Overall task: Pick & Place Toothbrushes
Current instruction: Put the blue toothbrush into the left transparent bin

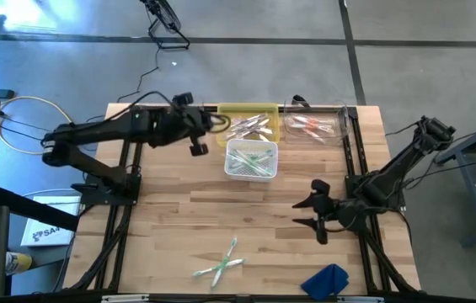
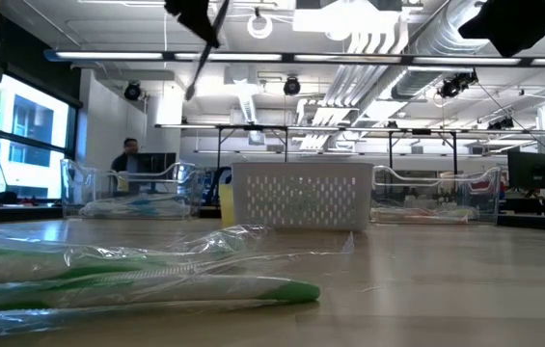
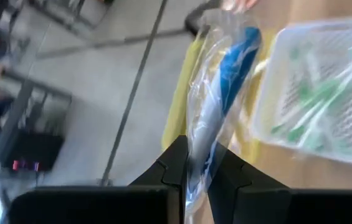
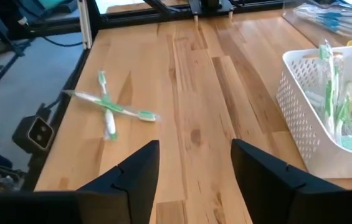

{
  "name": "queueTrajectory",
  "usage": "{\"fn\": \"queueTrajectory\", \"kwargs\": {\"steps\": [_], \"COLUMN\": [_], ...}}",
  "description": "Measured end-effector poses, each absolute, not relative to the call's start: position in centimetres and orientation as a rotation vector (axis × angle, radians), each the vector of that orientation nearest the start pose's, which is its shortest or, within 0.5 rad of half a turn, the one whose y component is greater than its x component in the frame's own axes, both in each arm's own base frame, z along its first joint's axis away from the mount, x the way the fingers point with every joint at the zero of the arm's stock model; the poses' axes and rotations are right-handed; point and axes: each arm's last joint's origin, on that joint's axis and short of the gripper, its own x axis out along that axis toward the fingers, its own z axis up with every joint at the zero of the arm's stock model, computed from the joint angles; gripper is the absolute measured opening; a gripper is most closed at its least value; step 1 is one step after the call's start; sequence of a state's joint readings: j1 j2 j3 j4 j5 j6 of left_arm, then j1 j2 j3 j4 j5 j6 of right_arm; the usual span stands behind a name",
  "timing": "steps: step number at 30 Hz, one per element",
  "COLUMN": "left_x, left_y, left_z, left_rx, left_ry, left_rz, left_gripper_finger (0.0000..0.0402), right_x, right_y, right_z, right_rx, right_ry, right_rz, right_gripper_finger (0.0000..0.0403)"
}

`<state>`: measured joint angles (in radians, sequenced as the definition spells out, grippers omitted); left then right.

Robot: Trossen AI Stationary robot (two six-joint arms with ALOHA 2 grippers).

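Observation:
My left gripper (image 1: 211,124) hangs above the table's far side, by the left end of the yellow tray (image 1: 236,110), shut on a blue-and-white toothbrush (image 3: 228,68) in a clear wrapper. In the low view this toothbrush (image 2: 203,60) slants down from the gripper, high above the table. Beside it stands a white basket (image 1: 251,160) holding green toothbrushes (image 3: 309,96). Two more green toothbrushes (image 1: 221,263) lie crossed on the table near its front edge. My right gripper (image 1: 312,215) hovers open at the right, over bare wood. My left gripper pinches the wrapped toothbrush between its two fingers, close to one end (image 3: 199,163), wrapper and brush together. The brush runs on along the fingers, its blue part (image 3: 238,56) farthest from them. It is lifted clear of table, tray and basket.
A clear bin (image 1: 315,126) with red and orange toothbrushes stands right of the yellow tray. A blue cloth (image 1: 326,279) lies at the front right corner. Bare wood lies between the basket and the crossed toothbrushes (image 4: 110,109). A person (image 2: 127,154) shows far behind the table.

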<state>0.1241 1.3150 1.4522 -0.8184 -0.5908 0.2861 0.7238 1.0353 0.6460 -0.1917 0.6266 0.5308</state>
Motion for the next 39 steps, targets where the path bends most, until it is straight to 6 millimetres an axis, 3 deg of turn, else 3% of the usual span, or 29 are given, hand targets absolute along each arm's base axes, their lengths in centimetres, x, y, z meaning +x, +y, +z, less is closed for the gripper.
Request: {"fn": "queueTrajectory", "kwargs": {"steps": [13,20,28,35,39], "left_x": [21.7,21.5,22.6,21.7,21.2], "left_y": [12.8,16.4,20.0,22.2,22.9], "left_z": [37.7,35.8,31.4,26.5,25.2], "left_rx": [0.181,0.143,0.155,0.082,0.061], "left_ry": [1.012,1.143,1.380,1.539,1.528], "left_rz": [0.767,0.805,0.728,0.667,0.650], "left_gripper_finger": [0.0033,0.0033,0.0033,0.0033,0.0033], "right_x": [17.7,17.8,17.8,17.8,17.9], "right_y": [13.4,13.5,13.5,13.4,13.4], "right_z": [23.9,24.0,24.1,24.1,24.1], "right_rx": [0.175,0.187,0.190,0.188,0.182], "right_ry": [0.442,0.426,0.422,0.415,0.403], "right_rz": [-0.022,-0.021,-0.020,-0.033,-0.060], "right_gripper_finger": [0.0174,0.0174,0.0174,0.0174,0.0174]}}
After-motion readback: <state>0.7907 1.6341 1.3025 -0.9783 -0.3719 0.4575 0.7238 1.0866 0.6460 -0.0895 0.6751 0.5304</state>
